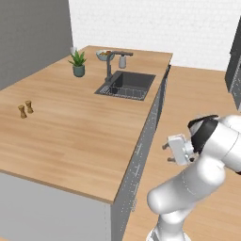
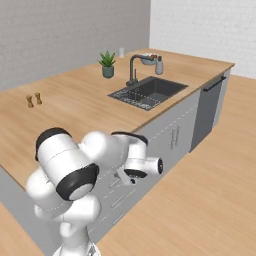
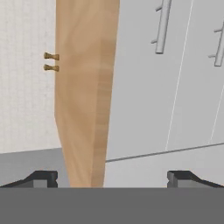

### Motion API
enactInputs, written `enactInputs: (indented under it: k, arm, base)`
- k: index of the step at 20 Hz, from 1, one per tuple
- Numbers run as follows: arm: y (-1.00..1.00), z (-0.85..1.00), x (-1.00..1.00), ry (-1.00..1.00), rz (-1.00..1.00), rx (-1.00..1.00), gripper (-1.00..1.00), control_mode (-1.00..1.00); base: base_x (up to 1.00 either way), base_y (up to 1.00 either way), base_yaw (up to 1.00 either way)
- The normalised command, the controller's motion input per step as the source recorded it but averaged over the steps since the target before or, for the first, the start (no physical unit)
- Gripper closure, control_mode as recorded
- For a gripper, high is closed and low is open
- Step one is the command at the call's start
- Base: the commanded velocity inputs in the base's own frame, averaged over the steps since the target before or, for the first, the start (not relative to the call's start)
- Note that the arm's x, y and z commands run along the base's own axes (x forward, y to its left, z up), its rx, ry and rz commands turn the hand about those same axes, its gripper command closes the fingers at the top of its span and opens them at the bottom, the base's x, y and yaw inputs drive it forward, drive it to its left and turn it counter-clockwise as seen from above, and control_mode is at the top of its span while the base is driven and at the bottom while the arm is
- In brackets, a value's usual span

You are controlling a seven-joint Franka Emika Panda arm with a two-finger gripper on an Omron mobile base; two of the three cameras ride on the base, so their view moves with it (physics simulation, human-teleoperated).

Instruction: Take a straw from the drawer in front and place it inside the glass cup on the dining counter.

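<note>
The gripper (image 3: pixel 112 177), fingers spread wide and empty, faces the grey fronts below the dining counter (image 1: pixel 70 127), aligned to reach a handle. The drawer (image 3: pixel 144 87) stays closed. The glass cup (image 2: pixel 121 52) stands behind the plant (image 2: pixel 107 64).

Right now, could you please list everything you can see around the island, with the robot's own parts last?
counter: one, light wood, grey base, drawers shut.
sink: one, dark, set in far end.
faucet: one, dark, behind sink.
plant: one, green in grey pot, far left.
bowl: one, pale, fruit inside, far edge.
soap bottle: one, grey, right of bowl.
cup: one, clear, far corner.
shakers: two, brown, left edge.
dishwasher: one, dark grey, island front.
gripper: one, open, facing the drawer fronts.
</note>
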Motion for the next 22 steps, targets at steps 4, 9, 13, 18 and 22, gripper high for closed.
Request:
enactInputs:
  k: [4, 9, 13, 18, 22]
  arm:
    - [0.32, -0.2, 0.0, 0.0, 0.0, 0.01, -1.0, -1.0]
    - [0.02, -0.02, 0.01, -0.01, 0.0, 0.02, -1.0, -1.0]
    - [0.2, -0.1, 0.11, 0.04, 0.0, 0.02, -1.0, -1.0]
    - [0.18, -0.09, 0.4, 0.05, 0.0, 0.06, -1.0, -1.0]
    - [0.07, -0.05, 0.48, 0.08, 0.0, 0.07, -1.0, -1.0]
  base:
    - [0.0, 0.0, 0.0]
    - [0.0, 0.0, 0.0]
    - [0.0, 0.0, 0.0]
    - [0.0, 0.0, 0.0]
    - [0.0, 0.0, 0.0]
